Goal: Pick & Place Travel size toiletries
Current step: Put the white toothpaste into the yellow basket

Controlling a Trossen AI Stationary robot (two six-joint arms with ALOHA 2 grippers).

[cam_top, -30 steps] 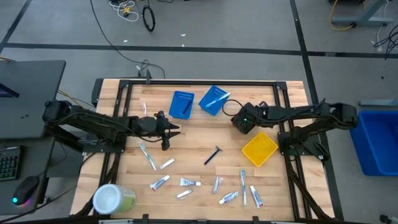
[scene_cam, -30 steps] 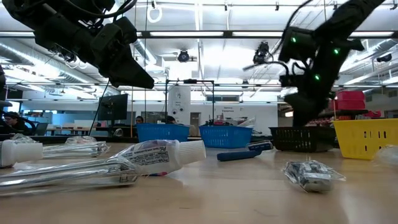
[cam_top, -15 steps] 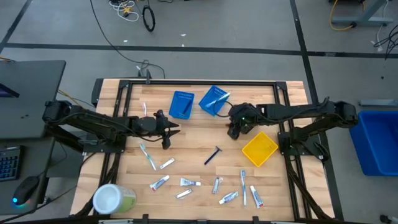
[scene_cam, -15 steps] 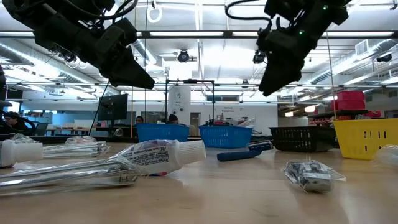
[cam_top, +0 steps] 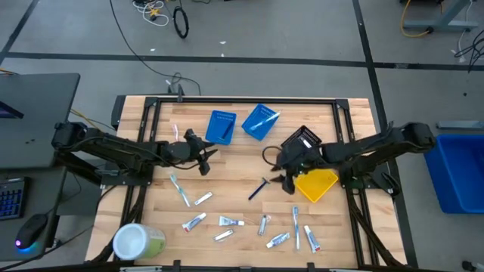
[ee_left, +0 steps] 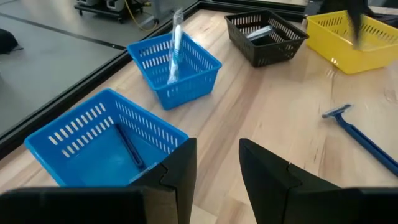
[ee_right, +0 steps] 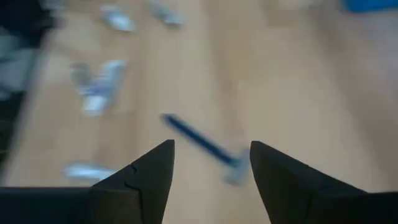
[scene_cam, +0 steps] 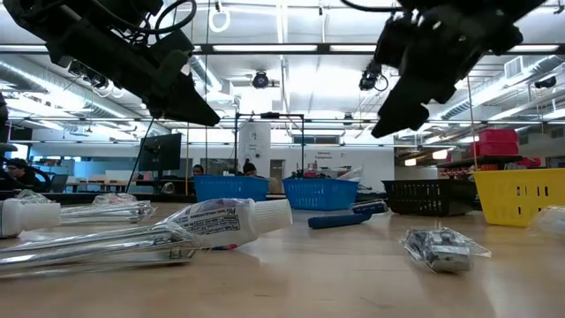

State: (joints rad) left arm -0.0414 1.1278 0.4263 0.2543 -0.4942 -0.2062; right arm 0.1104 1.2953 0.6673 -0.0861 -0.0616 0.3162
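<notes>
Small white tubes [cam_top: 194, 222] and slim toothbrushes [cam_top: 181, 190] lie scattered on the near half of the wooden table. A dark blue razor [cam_top: 259, 188] lies flat at mid-table. My right gripper [cam_top: 287, 183] hangs open above the table, just right of the razor. The razor [ee_right: 202, 146] shows blurred ahead of its fingers. My left gripper [cam_top: 206, 159] hangs open over bare wood at left centre, near the blue bins, with nothing between its fingers [ee_left: 180, 168].
Two blue bins [cam_top: 221, 127] [cam_top: 259, 121] stand at the far centre, one holding a toothbrush [ee_left: 176, 46]. A black bin [cam_top: 302, 141] and a yellow bin [cam_top: 318, 185] stand to the right. A round white-and-green container [cam_top: 138, 242] lies at the near left corner.
My right gripper has swung from over the black bin toward the near edge and the razor, tipping and rolling as it went; the black bin now shows uncovered. My left gripper has stayed in place and turned its fingers a little.
</notes>
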